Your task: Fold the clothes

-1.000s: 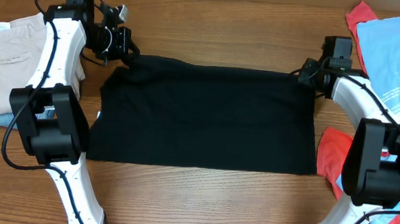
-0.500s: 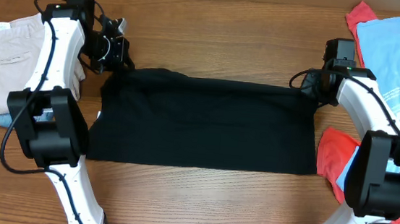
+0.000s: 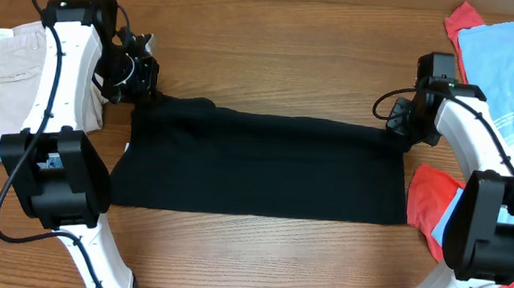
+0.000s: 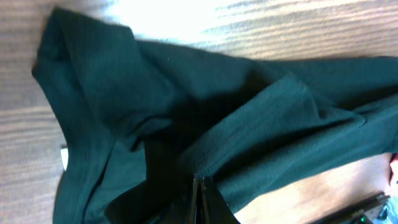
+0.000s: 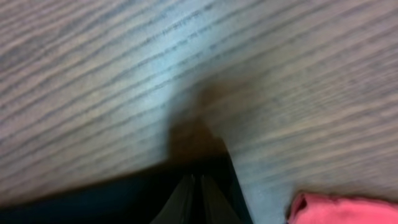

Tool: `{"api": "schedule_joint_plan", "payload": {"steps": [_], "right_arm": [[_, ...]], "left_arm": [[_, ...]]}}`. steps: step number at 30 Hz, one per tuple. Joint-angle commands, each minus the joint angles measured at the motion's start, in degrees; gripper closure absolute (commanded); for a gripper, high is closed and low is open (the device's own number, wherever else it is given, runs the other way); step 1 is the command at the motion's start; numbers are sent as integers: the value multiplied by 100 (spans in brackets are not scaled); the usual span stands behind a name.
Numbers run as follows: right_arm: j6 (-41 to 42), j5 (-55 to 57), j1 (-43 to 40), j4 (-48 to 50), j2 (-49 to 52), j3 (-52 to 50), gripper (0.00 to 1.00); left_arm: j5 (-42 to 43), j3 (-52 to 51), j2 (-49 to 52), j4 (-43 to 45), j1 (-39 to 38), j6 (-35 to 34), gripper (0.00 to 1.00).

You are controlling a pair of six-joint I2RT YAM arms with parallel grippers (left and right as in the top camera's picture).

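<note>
Wood-grain table [image 3: 256,256] carries the black T-shirt [image 3: 264,168], spread flat between both arms. At its far-left corner, where the cloth bunches, the left gripper [image 3: 152,96] is clamped on the fabric. The right gripper [image 3: 397,119] pinches the far-right corner. A red shirt [image 3: 423,200] lies just right of it, with a light-blue shirt [image 3: 510,73] farther back. Beige clothing [image 3: 3,66] rests far left.
</note>
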Motion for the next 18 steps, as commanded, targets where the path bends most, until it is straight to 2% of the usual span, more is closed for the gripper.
{"api": "schedule_joint_plan", "payload": {"steps": [1, 10, 11, 12, 13, 14, 18], "right_arm": [[-37, 306, -70, -361, -219, 544, 94], [-35, 275, -70, -1502, -219, 870, 93], [-35, 260, -70, -1615, -219, 870, 90], [-37, 262, -70, -1725, -219, 870, 83], [-37, 262, -70, -1829, -219, 870, 71], [-37, 262, -70, -1921, -219, 870, 66], [-37, 264, -70, -2057, -219, 870, 64]], "left_arm": [[-247, 72, -142, -118, 37, 61, 96], [-251, 72, -142, -155, 37, 63, 96], [-251, 72, -142, -155, 37, 63, 96], [-249, 72, -142, -157, 37, 63, 96], [-249, 72, -142, -157, 37, 63, 96], [-249, 72, -142, -157, 37, 63, 96], [-247, 72, -142, -162, 37, 63, 96]]}}
